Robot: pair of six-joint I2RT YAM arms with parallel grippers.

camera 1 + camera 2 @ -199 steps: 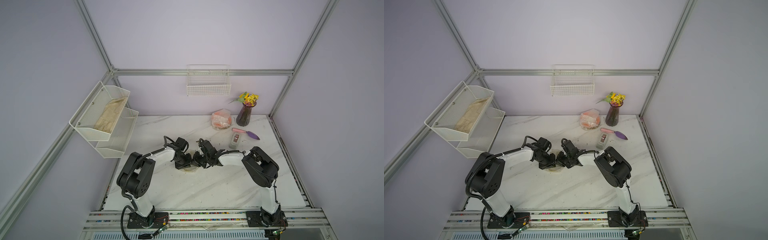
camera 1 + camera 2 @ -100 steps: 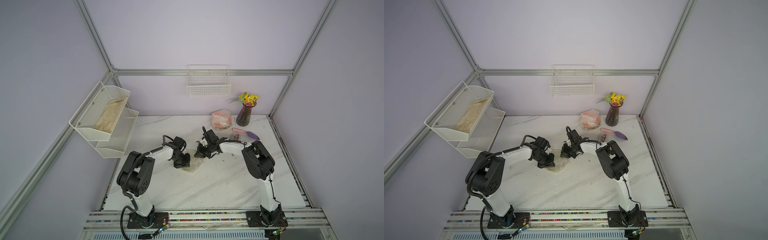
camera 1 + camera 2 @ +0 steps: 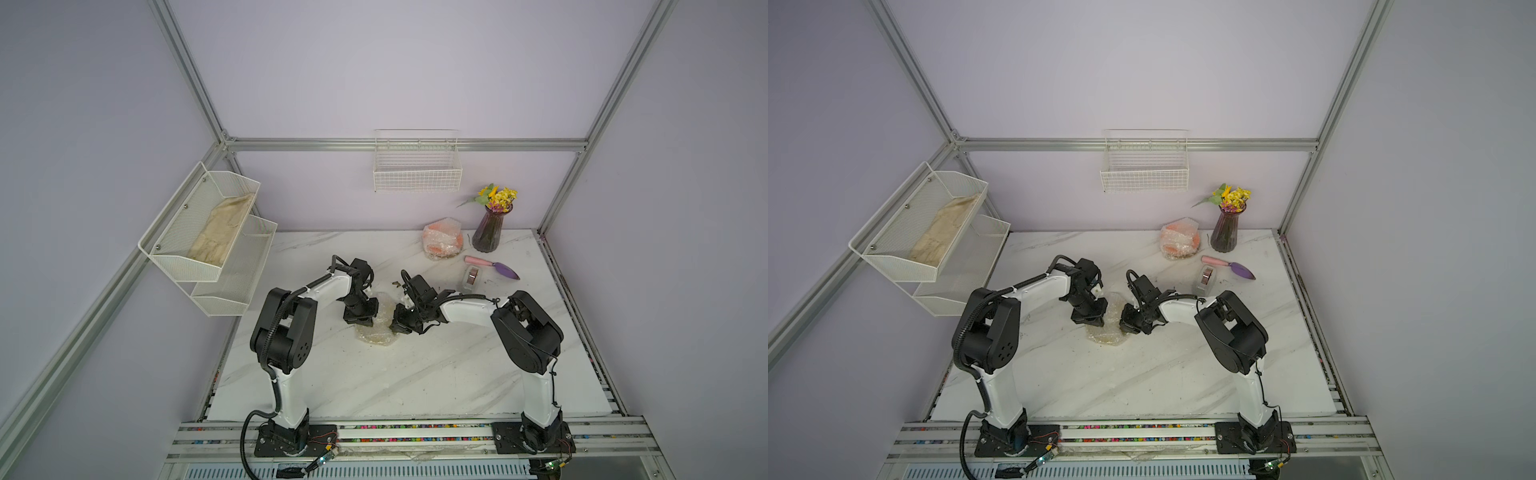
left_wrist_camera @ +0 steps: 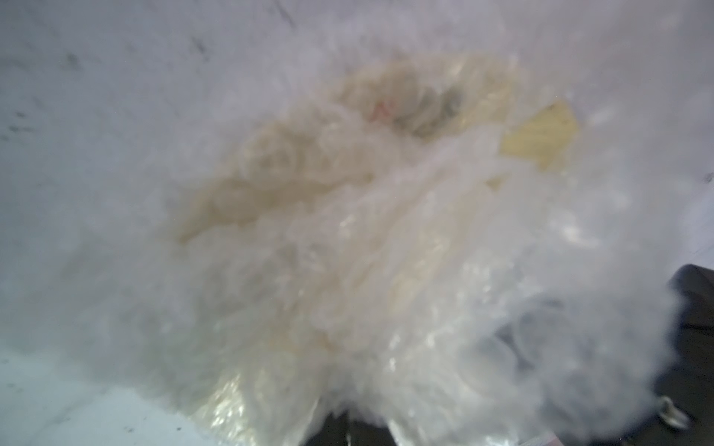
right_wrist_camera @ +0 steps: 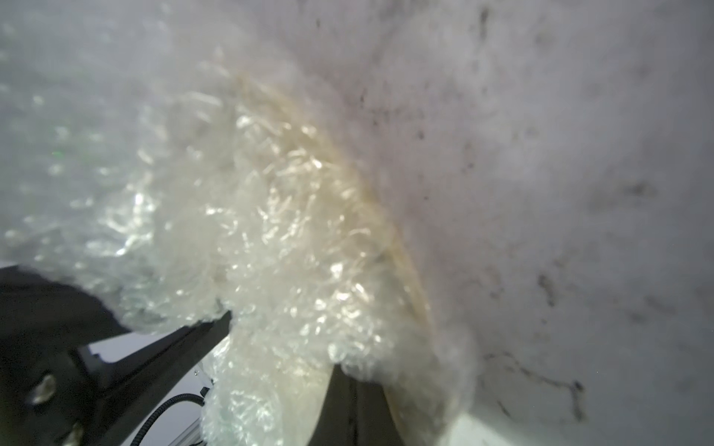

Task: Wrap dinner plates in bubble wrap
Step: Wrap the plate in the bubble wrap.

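On the far left, a white wire shelf [image 3: 199, 245] hangs on the wall with a beige cloth [image 3: 220, 232] lying in its top tray.

Next comes the left pincer [image 3: 360, 320]. It points down onto the left side of the bubble wrap [image 3: 376, 332]. Its jaws are closed. The left wrist view is a blur of wrap, so I cannot tell if any wrap is caught between them.

The bubble wrap is a crinkly bundle lying on the white marble counter [image 3: 415, 374], in the middle, between the two pincers. A pale plate [image 5: 386, 220] is inside it. Its curved rim shows through the wrap in the right wrist view.

The right pincer [image 3: 399, 326] touches the right side of the bundle. Its jaws are closed tight, and a bit of wrap runs between its dark fingers [image 5: 162, 347].

Up on the back wall is a white wire basket [image 3: 417, 170].

Farther right, at the back of the counter, an orange plate [image 3: 442, 239] sits wrapped in its own bubble wrap. Just beside it stands a dark vase [image 3: 490, 232] with yellow flowers. In front of them are a grey tape dispenser [image 3: 471, 278] and a pink and purple trowel [image 3: 492, 266], close together and well apart from the bundle.
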